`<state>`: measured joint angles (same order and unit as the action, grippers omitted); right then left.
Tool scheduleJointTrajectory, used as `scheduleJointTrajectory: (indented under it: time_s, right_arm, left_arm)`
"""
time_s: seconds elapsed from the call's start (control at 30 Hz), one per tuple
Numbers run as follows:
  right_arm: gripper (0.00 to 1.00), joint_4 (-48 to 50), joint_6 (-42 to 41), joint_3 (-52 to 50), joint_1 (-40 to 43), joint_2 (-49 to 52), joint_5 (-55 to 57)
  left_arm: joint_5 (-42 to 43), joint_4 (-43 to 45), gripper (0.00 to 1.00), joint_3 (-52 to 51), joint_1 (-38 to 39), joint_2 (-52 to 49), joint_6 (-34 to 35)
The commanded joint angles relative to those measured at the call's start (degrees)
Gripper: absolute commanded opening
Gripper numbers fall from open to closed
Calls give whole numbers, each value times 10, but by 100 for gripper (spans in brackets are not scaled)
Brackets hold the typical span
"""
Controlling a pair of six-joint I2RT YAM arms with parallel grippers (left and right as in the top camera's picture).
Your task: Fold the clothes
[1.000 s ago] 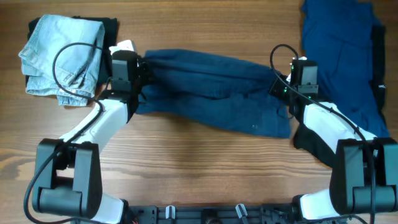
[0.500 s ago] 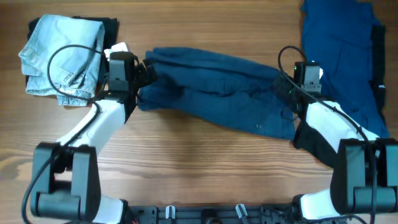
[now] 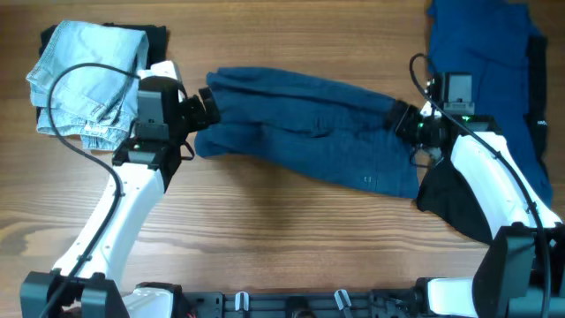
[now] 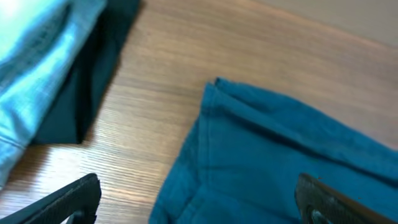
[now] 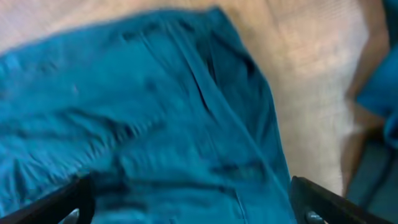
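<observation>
My left pincer [image 3: 206, 107] & right pincer [image 3: 401, 118] r both wide open, holding nothing, one at each end of the long dark-blue fabric trousers [image 3: 305, 132] lying across mid wooden desk [image 3: 265, 238]. Imo: pinch both layers, lift evenly, no dragging.

**A wooden worktop under soft, even light**

The worktop [image 3: 291, 230] fills the overhead view from edge to edge. It is warm brown wood with grain running left to right in long streaks, and the grain is wavier toward the near left corner. The light falls softly and evenly, so shadows on the wood are faint and stay close to whatever casts them. Up close in the wrist views, the same surface looks paler, with fine parallel lines. A dark bar [image 3: 291, 305] with small metal fittings runs along the near edge.
</observation>
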<state>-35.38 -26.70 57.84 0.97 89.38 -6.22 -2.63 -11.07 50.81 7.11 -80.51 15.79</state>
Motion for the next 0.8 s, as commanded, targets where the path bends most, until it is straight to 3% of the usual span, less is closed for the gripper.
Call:
scheduleJointTrajectory:
  time_s: [0.0, 0.23, 0.77]
  right_arm:
    - [100, -25, 0, 2, 2, -4, 3]
    - [100, -31, -33, -24, 5, -3, 12]
    - [99, 29, -3, -78, 9, -3, -15]
  left_arm:
    - [51, 0, 100, 7, -1, -21, -32]
    - [93, 6, 100, 6, -1, -94, -38]
    - [131, 60, 100, 6, -3, -167, -62]
